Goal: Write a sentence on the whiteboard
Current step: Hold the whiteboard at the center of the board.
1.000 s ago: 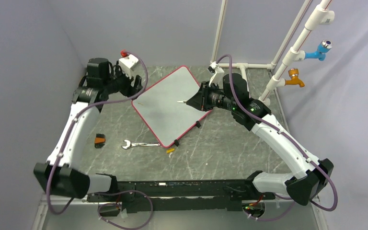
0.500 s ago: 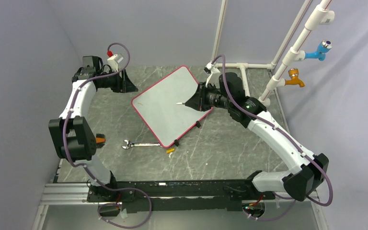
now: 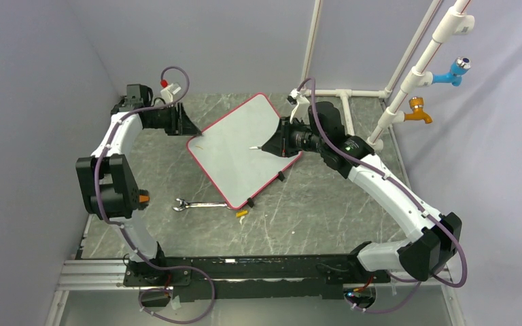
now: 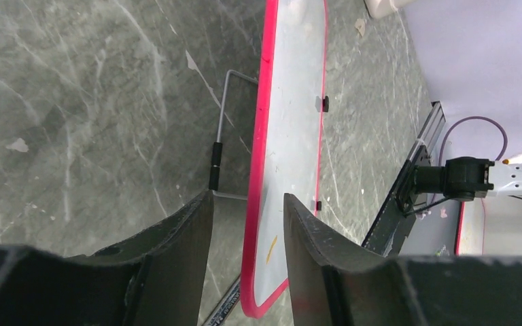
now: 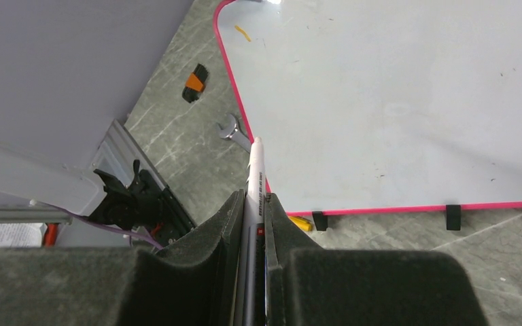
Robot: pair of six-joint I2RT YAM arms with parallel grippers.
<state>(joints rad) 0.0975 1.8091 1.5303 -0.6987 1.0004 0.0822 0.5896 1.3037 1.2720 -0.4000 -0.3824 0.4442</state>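
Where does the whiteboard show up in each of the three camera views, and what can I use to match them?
Top external: the whiteboard lies in the centre, turned cornerwise.
Left wrist: a narrow strip down the middle, its near end framed by the open left claw.
Right wrist: it fills the upper right, beyond the marker held in the right claw.
Shared landmark: its black edge clips.

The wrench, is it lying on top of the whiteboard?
No, the wrench lies on the grey table, just beside the near corner of the whiteboard.
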